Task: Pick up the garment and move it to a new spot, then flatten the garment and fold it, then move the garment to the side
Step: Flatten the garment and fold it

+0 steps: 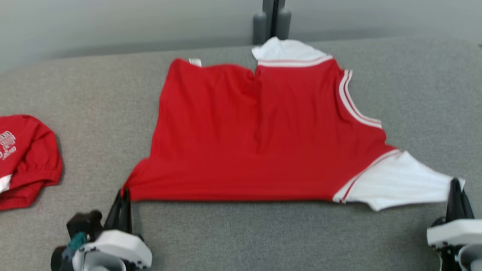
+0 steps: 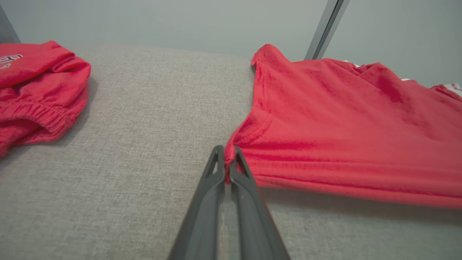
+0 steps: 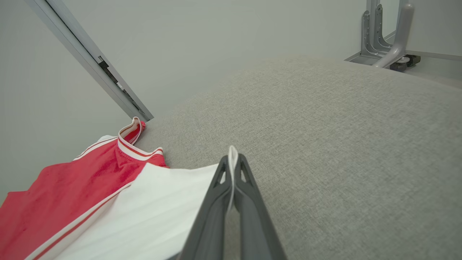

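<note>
The garment [image 1: 260, 135] is a red shirt with white sleeves and striped trim, spread across the middle of the grey table [image 1: 263, 233]. My left gripper [image 1: 123, 192] is shut on the garment's near left red corner [image 2: 231, 153]. At the near right, my right gripper [image 1: 456, 184] is shut on the tip of the white sleeve [image 3: 169, 202], whose edge shows pinched between the fingers [image 3: 216, 191]. The garment's front edge runs stretched between the two grippers. The other white sleeve [image 1: 288, 51] lies at the far edge of the table.
A second red garment [image 1: 24, 158] with white print lies bunched at the table's left edge, also seen in the left wrist view [image 2: 36, 90]. A grey post [image 1: 272, 20] stands behind the table against the wall. A metal frame leg [image 3: 391, 36] stands beyond the table's right end.
</note>
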Available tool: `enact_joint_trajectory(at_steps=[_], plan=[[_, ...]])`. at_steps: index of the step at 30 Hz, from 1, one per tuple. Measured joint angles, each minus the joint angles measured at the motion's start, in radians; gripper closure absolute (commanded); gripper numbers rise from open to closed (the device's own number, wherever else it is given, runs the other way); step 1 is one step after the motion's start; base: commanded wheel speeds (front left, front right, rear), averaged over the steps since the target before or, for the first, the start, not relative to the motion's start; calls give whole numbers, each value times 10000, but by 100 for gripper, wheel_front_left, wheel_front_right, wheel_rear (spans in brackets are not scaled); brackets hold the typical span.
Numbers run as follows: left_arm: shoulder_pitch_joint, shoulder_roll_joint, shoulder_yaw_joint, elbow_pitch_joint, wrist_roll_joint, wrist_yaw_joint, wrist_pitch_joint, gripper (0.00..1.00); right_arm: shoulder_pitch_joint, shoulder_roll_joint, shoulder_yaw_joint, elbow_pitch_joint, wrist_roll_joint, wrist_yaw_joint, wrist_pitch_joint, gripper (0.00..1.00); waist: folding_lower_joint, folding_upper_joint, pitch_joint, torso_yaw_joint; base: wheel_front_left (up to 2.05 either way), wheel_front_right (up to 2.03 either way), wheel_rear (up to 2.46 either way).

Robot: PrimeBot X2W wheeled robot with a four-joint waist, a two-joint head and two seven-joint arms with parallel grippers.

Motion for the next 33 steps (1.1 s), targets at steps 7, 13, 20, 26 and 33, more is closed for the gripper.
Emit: enact_joint_trajectory(at_steps=[7,13,20,26,33], plan=[[1341,21,-441,-188,-274,198,0,100,1172,38,59,115,79,-2,0,100,0,0,-975,84,0,0,0],[2390,25,-677,-401,-497,376,0,100,2102,63,140,29,318,-2,0,100,-1,0,-1705,142,0,0,0],[2936,40,-1001,-863,-562,541,0,100,2476,65,-4,-606,489,-2,0,100,-1,0,-1740,138,0,0,0],[2455,98,-1097,-1578,-211,500,-2,100,1794,36,146,-1131,435,-17,-4,100,-1,0,-1447,149,0,0,0],[961,138,-1542,-1549,132,92,-2,100,434,-12,337,-665,-40,-35,-19,100,-1,0,-938,209,0,0,0]])
